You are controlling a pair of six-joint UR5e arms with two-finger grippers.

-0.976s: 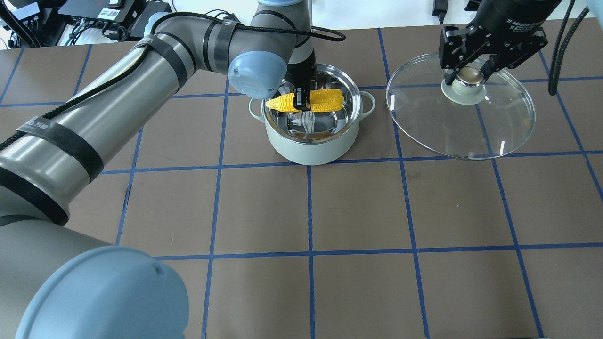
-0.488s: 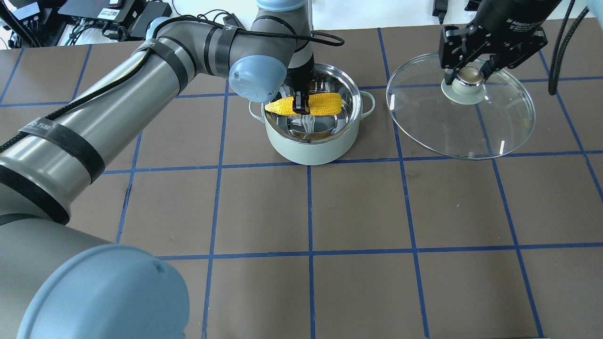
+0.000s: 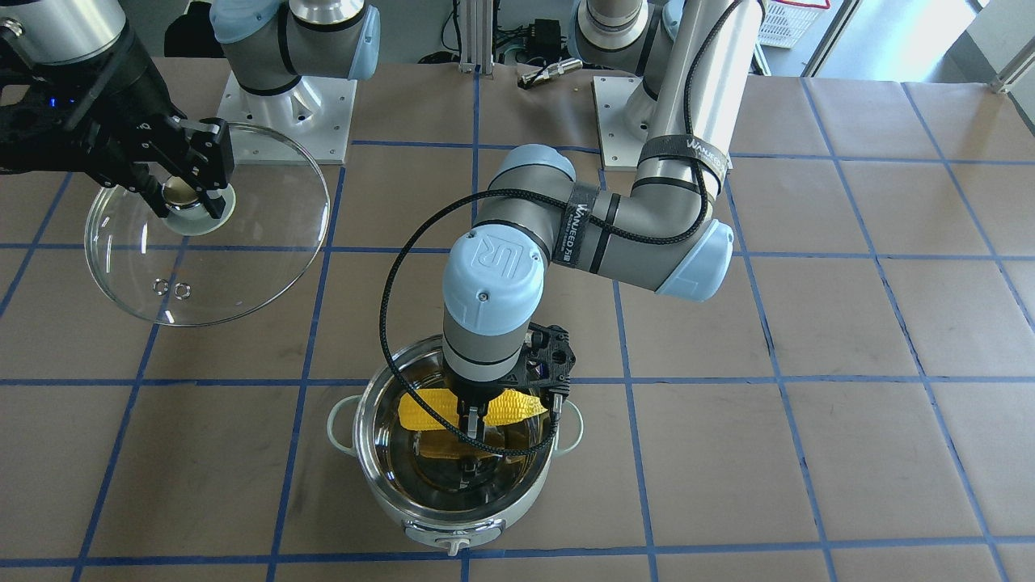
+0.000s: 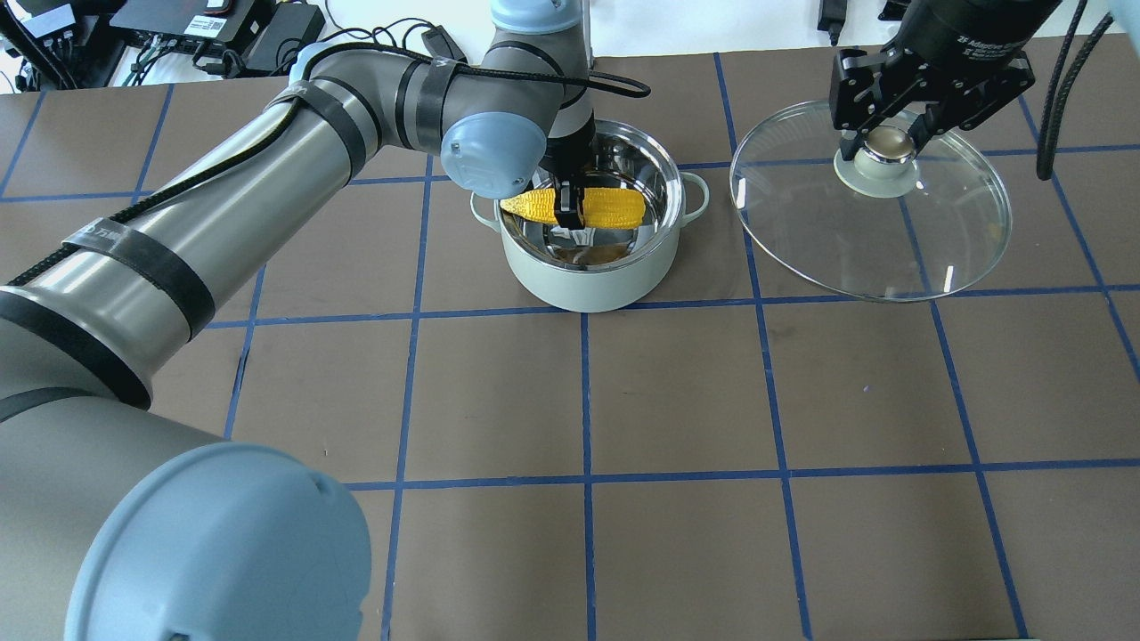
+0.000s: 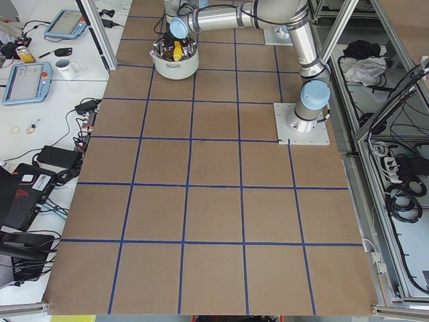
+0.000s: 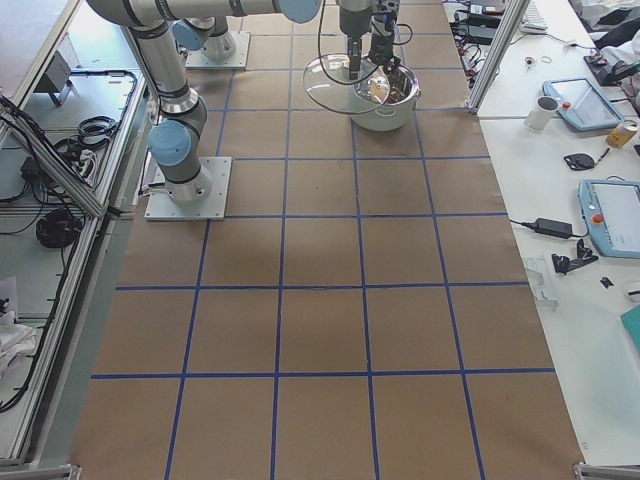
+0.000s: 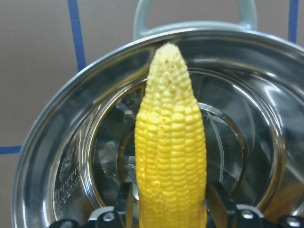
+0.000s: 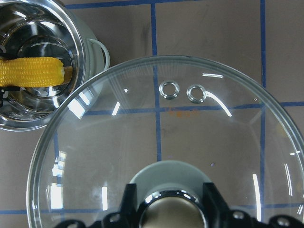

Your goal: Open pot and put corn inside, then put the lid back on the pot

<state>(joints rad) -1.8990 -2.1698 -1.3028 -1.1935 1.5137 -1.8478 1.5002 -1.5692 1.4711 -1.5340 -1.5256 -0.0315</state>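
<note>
I can read a "UR" mark (image 3: pixel 495 260) on the blue cap of the left arm's wrist and "WANJEED" on a black strap (image 3: pixel 687 146) around its forearm. The right gripper's (image 4: pixel 880 142) housing carries "2F Adaptive", the rest too small for me. The pot (image 4: pixel 588 271) stands open on the brown table (image 4: pixel 677 392), knob side toward the operators, and its steel inside holds only reflections. The corn (image 4: pixel 610 206) lies level across the pot's mouth, above the bottom, pointed end toward the robot's left and aimed at one loop handle in the left wrist view. The left gripper (image 4: pixel 568 206) has its fingers opening around the cob's middle, and its wrist points straight down over the pot with the elbow folded back toward the base. The lid (image 4: pixel 891 254) is off the pot, to the robot's right, hanging tilted. The right gripper's fingers are closed around its ball knob (image 4: pixel 879 142). The lid's rim is clear of the table.
</note>
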